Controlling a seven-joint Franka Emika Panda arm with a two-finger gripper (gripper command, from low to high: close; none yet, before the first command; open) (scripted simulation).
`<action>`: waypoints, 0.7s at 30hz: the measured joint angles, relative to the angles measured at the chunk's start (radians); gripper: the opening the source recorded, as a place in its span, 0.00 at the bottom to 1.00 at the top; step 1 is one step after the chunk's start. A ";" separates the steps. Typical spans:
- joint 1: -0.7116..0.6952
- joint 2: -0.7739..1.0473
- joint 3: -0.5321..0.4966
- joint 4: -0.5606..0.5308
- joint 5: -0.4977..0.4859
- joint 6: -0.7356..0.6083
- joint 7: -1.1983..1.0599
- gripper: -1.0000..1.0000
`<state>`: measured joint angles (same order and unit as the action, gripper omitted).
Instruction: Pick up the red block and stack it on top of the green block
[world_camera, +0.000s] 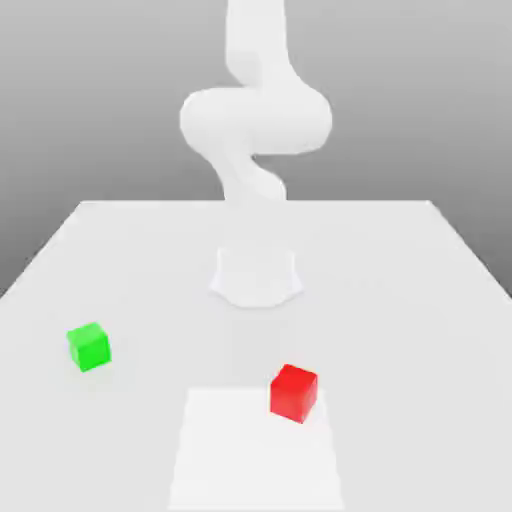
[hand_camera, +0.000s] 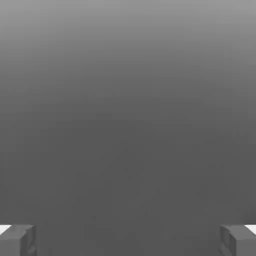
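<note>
Red block (world_camera: 293, 392) sits corner-forward, no long axis, with the claw (hand_camera: 128, 241) spread wide, empty.

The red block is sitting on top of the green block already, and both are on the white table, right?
Not quite. In the exterior view the red block sits apart from the green block, not on top of it. Both do rest on the white table.

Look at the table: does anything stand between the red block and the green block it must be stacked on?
Nothing visible does. The red block and the green block sit apart on the table, with only bare surface between them.
</note>
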<state>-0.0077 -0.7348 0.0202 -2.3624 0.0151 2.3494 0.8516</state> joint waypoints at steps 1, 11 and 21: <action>-0.003 0.032 0.010 -0.030 0.006 0.024 0.026 0.50; -0.035 0.350 0.128 -0.322 0.059 0.261 0.290 0.50; -0.041 0.792 0.164 -0.522 -0.073 0.594 0.629 0.50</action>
<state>-0.0489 0.0570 0.1843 -2.8842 -0.0581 2.9434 1.4806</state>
